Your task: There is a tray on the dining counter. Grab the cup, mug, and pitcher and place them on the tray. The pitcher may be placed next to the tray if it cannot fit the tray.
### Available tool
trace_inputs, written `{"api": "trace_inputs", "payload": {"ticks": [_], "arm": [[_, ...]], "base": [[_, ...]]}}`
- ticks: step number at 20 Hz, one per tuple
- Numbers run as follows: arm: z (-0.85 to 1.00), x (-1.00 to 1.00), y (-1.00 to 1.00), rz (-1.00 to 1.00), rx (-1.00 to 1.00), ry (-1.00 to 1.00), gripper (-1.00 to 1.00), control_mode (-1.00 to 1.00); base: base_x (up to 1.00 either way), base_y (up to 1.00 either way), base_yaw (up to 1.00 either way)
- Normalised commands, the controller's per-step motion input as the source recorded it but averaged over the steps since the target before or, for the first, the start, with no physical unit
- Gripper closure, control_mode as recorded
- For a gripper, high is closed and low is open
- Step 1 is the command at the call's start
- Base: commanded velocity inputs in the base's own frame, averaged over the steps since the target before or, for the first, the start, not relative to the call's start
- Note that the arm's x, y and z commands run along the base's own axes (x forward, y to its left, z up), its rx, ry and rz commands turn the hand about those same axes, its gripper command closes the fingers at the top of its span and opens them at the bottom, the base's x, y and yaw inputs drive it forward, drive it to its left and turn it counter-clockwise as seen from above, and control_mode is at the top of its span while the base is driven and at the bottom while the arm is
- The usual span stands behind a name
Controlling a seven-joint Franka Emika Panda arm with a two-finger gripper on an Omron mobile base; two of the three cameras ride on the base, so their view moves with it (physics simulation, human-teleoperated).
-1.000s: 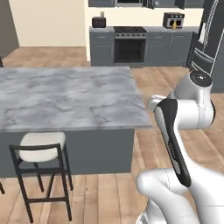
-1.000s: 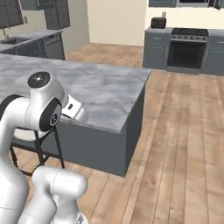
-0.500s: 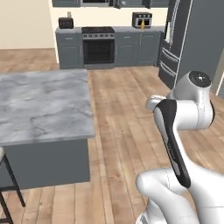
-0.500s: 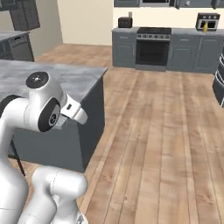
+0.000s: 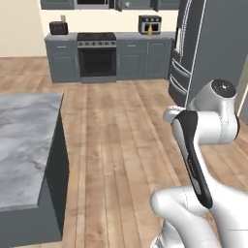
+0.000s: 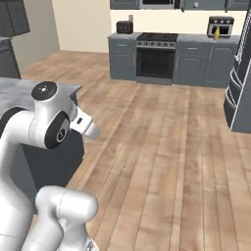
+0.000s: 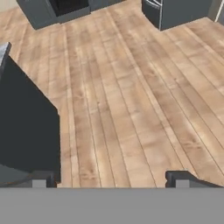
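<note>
Wood plank floor (image 5: 121, 145) runs across the kitchen toward the back wall, where a dark stove (image 5: 97, 58) sits between grey cabinets (image 6: 193, 63). Grey fridge (image 5: 208, 53) stands on the right side of the room. Marble dining counter (image 5: 24, 145) sits at the left in the left base view, only its corner end visible, top bare where it shows; in the right base view its edge (image 6: 68, 89) pokes out behind the arm's shoulder. Pitcher (image 6: 215, 33), small and yellow, stands on the far worktop in front of a toaster oven (image 6: 220, 25), well apart from the dining counter. Same yellow spot in the left base view (image 5: 150, 31). Too small to see detail. Gripper (image 7: 111, 178) hangs over bare floor beside the counter's dark base, fingers (image 7: 181, 178) spread wide, nothing between them.
</note>
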Motion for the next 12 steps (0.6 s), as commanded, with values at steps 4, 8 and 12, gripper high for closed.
{"api": "trace_inputs", "payload": {"ticks": [4, 8, 12], "arm": [[0.0, 0.0, 0.0, 0.0, 0.0, 0.0, -1.0, 1.0], [0.0, 0.0, 0.0, 0.0, 0.0, 0.0, -1.0, 1.0], [0.0, 0.0, 0.0, 0.0, 0.0, 0.0, -1.0, 1.0]], "base": [[1.0, -0.77, 0.13], [1.0, -0.18, 0.01], [1.0, -0.16, 0.0]]}}
